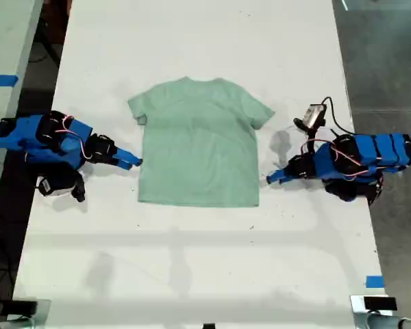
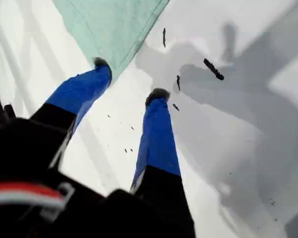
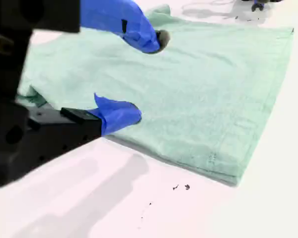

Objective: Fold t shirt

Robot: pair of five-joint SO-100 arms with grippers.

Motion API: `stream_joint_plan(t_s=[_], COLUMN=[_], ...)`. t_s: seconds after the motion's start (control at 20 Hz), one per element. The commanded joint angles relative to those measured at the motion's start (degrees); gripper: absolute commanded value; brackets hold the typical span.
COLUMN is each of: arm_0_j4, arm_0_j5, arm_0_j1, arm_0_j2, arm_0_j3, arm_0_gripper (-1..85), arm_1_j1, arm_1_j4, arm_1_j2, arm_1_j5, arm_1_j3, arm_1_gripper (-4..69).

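The white table [image 1: 192, 274] filled most of the exterior view, and its far and near ends were cut off by the frame. The t shirt [image 1: 198, 144] lay flat and spread open in the middle of it, neck toward the far end. Both sleeves, at the exterior view's left and right, lay spread outward. My first gripper [image 1: 270, 178] rested at the exterior view's right, near the lower hem corner. Its jaws stood partly open and empty, one fingertip [image 2: 102, 63] at the cloth edge. My second gripper [image 1: 133, 163] was at the exterior view's left, jaws also partly open, with the upper finger [image 3: 139, 32] above the cloth. It seemed to grip nothing, but its body hid part of the shirt edge. Small dark specks [image 3: 181, 187] lay on the table near the hem corner.
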Motion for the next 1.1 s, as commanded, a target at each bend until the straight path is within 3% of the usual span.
stream_joint_plan(t_s=[0.0, 0.1, 0.15, 0.2, 0.25, 0.3, 0.45, 0.7, 0.8, 0.9, 1.05], arm_0_j4=[-1.1, -1.1, -1.1, -1.1, -1.1, -1.1, -1.1, -1.1, -1.2, -1.2, -1.2], arm_0_j5=[-0.7, -0.7, -0.7, -0.7, -0.7, -0.7, -0.7, -0.7, -0.8, -0.8, -0.8], arm_0_j1=[0.4, 0.4, 0.4, 0.4, 0.4, 0.4, 0.4, 0.3, -3.5, -7.7, -11.9], arm_0_j2=[0.4, 0.4, 0.4, 0.4, 0.4, 0.4, 0.4, 0.4, 0.4, 0.4, 0.4], arm_0_j3=[-0.6, -0.6, -0.6, -0.6, -0.6, -0.6, -0.6, -0.6, -0.5, -0.5, -0.5], arm_0_gripper=[19.4, 19.4, 19.4, 19.4, 19.4, 19.4, 19.4, 19.4, 17.9, 17.9, 17.9], arm_1_j1=[0.4, -2.6, -9.5, -9.1, -5.3, -1.4, 13.7, 40.3, 47.4, 51.7, 57.2], arm_1_j4=[-0.1, -0.2, -0.9, -6.7, -11.5, -12.0, -1.7, 14.7, 20.3, 19.4, 12.8], arm_1_j2=[0.5, 0.7, 0.7, 0.7, 0.6, -1.0, -24.5, -65.5, -82.0, -93.4, -105.1], arm_1_j5=[-0.1, 4.7, -4.8, -9.9, -14.5, -16.8, -21.4, -37.8, -41.7, -44.2, -46.6], arm_1_j3=[3.1, 2.1, -1.7, -5.7, -9.6, -14.7, -39.9, -82.8, -96.2, -101.8, -100.5], arm_1_gripper=[17.4, 21.7, 25.6, 12.6, 6.2, 6.4, 10.1, 9.8, 15.5, 16.8, 17.5])
